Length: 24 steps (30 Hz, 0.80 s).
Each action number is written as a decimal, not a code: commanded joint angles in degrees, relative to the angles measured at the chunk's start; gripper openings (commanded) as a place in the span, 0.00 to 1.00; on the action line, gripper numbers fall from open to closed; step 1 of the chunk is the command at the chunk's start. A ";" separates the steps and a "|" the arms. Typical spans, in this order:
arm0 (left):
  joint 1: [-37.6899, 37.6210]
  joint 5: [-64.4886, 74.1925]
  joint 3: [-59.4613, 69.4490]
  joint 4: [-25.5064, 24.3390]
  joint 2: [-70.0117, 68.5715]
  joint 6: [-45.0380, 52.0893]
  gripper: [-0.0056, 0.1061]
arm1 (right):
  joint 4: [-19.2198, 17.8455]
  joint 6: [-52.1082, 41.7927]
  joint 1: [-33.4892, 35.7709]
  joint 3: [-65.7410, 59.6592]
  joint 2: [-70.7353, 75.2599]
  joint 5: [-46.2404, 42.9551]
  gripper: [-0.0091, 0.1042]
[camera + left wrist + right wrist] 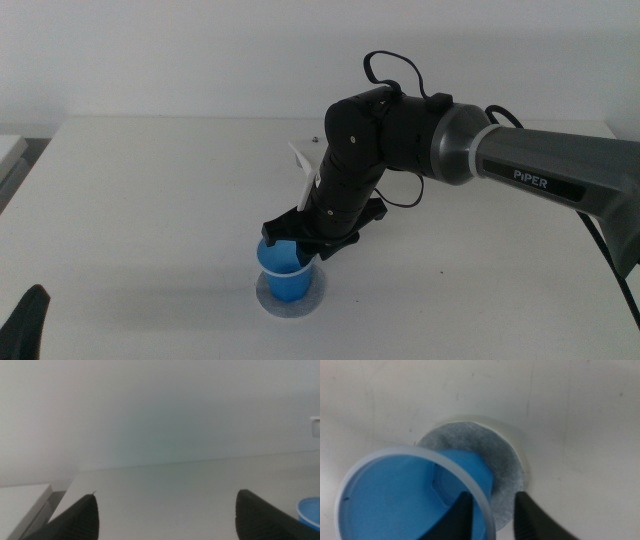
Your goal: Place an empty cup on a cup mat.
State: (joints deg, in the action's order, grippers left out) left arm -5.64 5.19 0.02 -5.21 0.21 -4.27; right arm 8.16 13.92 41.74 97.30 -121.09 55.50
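Left tool idle, wide. Right tool releases cup rim over cup mat; off-centre release risks tipping.

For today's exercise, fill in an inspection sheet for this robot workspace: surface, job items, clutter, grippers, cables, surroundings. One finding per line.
Surface: white table, plain, with faint marks in the right wrist view.
Job items: blue cup upright and empty, standing on the grey mat; mat lies flat.
Clutter: a white object at the table's left edge; it cannot be identified.
Grippers: right gripper opening at the cup's rim, one jaw inside, one outside; left gripper open, waiting at the near left.
Cables: black cable looped over the right arm's wrist.
Surroundings: bare pale wall.
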 commanded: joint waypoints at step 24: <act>-0.10 -0.29 -0.02 0.13 -0.21 -0.16 0.89 | -5.86 -9.91 -19.54 10.94 24.66 7.03 0.90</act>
State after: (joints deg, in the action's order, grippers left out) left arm -5.64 5.19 0.02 -5.21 0.21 -4.27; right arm 3.94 4.68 26.08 108.31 -99.65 61.89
